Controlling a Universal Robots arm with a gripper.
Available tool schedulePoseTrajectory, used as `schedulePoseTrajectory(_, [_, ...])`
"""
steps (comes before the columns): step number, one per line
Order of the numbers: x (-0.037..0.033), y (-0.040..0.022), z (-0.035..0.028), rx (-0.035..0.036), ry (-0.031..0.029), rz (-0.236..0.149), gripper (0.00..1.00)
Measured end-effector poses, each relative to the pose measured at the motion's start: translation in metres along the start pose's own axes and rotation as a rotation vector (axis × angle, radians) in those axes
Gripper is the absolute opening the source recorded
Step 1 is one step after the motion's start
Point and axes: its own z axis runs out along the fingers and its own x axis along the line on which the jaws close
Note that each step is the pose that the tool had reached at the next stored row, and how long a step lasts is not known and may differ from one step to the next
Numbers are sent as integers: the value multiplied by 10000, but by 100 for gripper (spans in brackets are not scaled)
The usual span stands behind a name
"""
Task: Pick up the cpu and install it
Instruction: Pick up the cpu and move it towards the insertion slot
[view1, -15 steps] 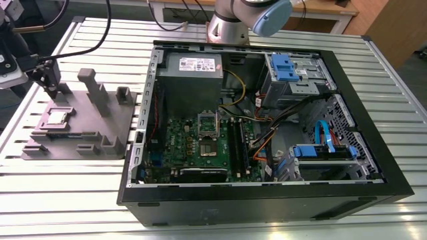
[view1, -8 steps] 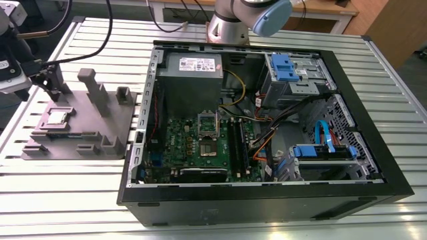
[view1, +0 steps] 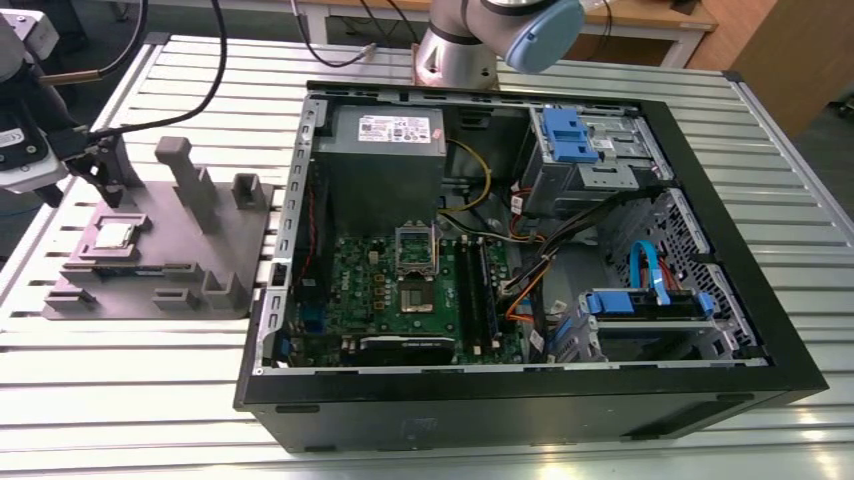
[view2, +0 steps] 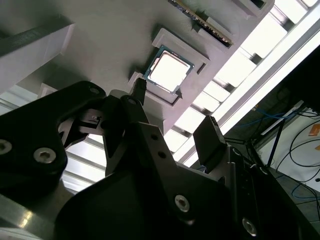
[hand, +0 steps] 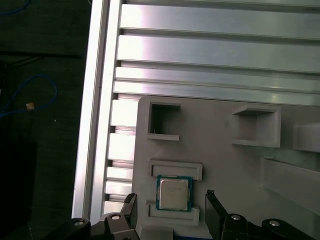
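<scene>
From my station I see the gripper (view1: 96, 178) hanging over the grey fixture (view1: 180, 255), which lies on the slatted bench (view1: 134, 380) close to the bench's edge at the exterior view's left. The jaws stand wide apart and have hold of nothing. In both wrist views the cpu (hand: 173, 193) lies flat in its shallow framed pocket, silver top up, with the two dark fingers (hand: 215, 212) on either side of it in the picture and not touching it. In the second wrist view the cpu (view2: 169, 69) gleams brightly past the gripper (view2: 175, 115), one fingertip near the pocket's frame. The pocket is in the part of the fixture (hand: 225, 165) nearest the bench's (hand: 200, 50) edge. In the exterior view the cpu (view1: 114, 237) is well apart from the open computer case (view1: 534, 410), whose motherboard (view1: 360, 275) lies face up inside.
</scene>
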Motion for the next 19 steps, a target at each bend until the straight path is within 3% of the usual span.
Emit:
schedulePoseTrajectory(6, [0, -1, 10, -1, -2, 0, 65])
schedulePoseTrajectory(19, [-4, -7, 91, 0, -1, 0, 65])
